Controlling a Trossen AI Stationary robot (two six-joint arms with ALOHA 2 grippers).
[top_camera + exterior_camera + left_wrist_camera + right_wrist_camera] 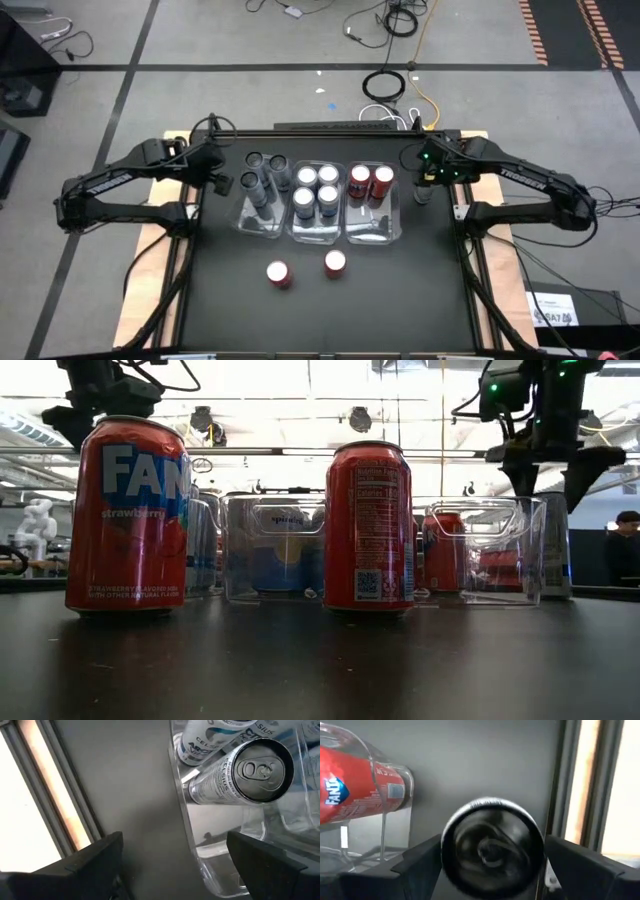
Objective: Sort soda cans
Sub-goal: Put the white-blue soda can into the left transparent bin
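The right gripper hung near the bench's right edge, its jaws apart and straddling a grey can that stood upright directly below them, just beside the right bin; whether the jaws touched the can could not be told. Between that can and the bench rail lay only a narrow strip of bare top. The left gripper hovered just outside the left bin's wall, jaws apart and holding nothing, with open dark top on its outer side up to the bench's left rail. Ahead of those jaws, three grey cans stood in the left bin. Four blue-silver cans filled the middle bin, and two red cans stood in the right bin, close to the right jaws. Two more red cans stood apart on the open front of the bench, well clear of both jaws, with wide free room around them.
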